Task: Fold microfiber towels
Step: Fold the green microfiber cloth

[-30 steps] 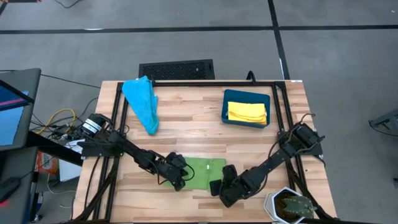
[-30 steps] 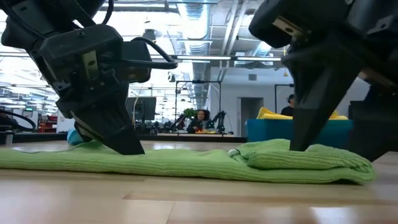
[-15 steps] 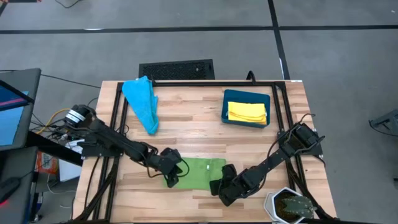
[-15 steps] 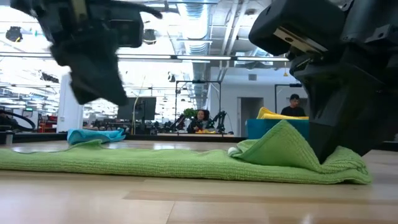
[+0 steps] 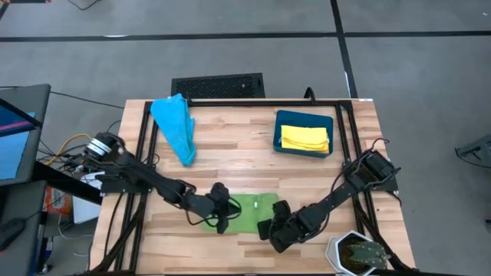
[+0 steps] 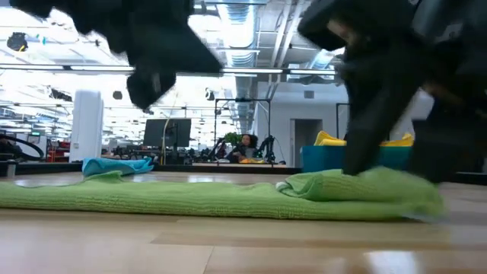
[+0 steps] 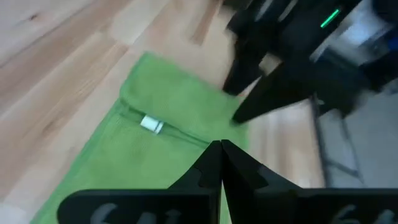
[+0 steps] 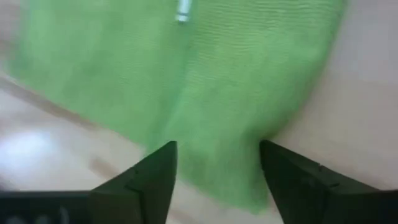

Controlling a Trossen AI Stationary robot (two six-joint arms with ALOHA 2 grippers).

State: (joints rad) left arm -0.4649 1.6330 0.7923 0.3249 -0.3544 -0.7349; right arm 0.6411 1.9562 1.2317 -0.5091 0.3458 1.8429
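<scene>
While lying flat near the table's [image 5: 253,165] front edge, green towel [image 5: 249,212] sits between both grippers. Left gripper [image 5: 222,224]: clenched, empty, hovering over the towel's left part. Right gripper [image 5: 265,228]: fingers spread, empty, at the towel's right edge. Blue towel [image 5: 175,126]: bunched, back left. Yellow towel [image 5: 304,139]: inside teal bin [image 5: 278,132].

Floor [image 5: 230,54]: grey, dark seam lines, by my table.
Ceiling [image 6: 243,46]: exposed ducts, strip lights.
Bkgd: monitors [image 6: 167,133], person [image 6: 245,144] seated.
</scene>
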